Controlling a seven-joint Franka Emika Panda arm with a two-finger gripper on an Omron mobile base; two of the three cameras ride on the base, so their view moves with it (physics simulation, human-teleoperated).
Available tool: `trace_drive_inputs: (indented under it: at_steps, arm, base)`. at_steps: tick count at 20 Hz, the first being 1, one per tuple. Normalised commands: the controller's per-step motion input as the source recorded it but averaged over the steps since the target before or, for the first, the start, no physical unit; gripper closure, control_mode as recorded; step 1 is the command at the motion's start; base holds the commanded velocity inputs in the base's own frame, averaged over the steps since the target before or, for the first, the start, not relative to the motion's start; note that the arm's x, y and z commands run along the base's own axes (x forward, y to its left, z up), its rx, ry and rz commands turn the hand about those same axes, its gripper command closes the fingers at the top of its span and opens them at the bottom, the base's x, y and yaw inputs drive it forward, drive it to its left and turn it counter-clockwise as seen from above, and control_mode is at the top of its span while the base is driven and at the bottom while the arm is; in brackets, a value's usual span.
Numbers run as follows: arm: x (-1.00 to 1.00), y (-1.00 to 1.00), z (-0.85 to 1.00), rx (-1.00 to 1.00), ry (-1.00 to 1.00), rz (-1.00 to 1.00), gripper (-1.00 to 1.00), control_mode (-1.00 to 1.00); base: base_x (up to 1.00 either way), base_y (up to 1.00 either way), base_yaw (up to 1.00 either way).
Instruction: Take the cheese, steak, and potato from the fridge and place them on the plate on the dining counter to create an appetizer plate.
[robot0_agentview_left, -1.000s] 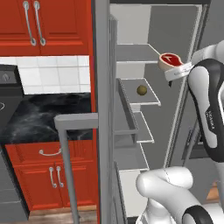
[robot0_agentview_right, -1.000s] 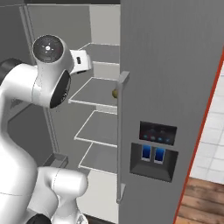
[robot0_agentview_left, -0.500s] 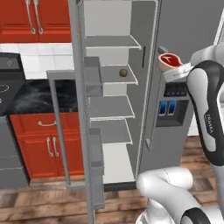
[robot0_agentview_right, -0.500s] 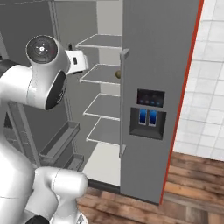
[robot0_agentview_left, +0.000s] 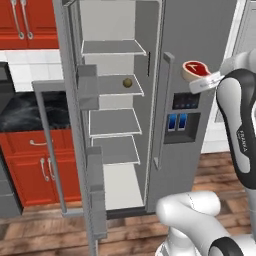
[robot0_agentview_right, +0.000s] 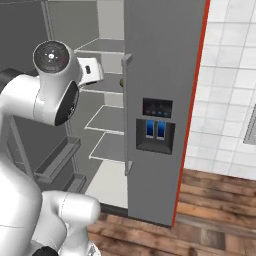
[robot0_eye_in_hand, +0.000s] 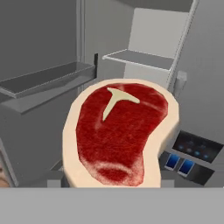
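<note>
Base is swinging away from the fridge (robot0_agentview_left: 150, 100), potato (robot0_agentview_left: 127, 83) still shelved, so the hand (robot0_agentview_left: 202, 80) pinching the steak (robot0_agentview_left: 195, 69) should be staying level.

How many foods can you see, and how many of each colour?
Red: 1, the flat raw-red steak with a pale tan fat rim, held up in the robot's gripper outside the fridge.
Brown: 1, the small round olive-brown potato, sitting on a grey shelf inside the open grey fridge.
Total: 2 foods.
</note>
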Motion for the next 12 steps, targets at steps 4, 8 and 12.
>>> trace_drive_inputs:
  at_steps: [4, 8, 12]
  arm:
    - [0.00, 0.00, 0.00, 0.00, 0.00, 0.00, 1.00, 1.00]
    - [0.00, 0.00, 0.00, 0.00, 0.00, 0.00, 1.00, 1.00]
    - [0.00, 0.00, 0.00, 0.00, 0.00, 0.00, 1.00, 1.00]
  base:
    - [-0.30, -1.00, 0.00]
    - [-0.06, -1.00, -0.01]
    - [-0.02, -1.00, -0.15]
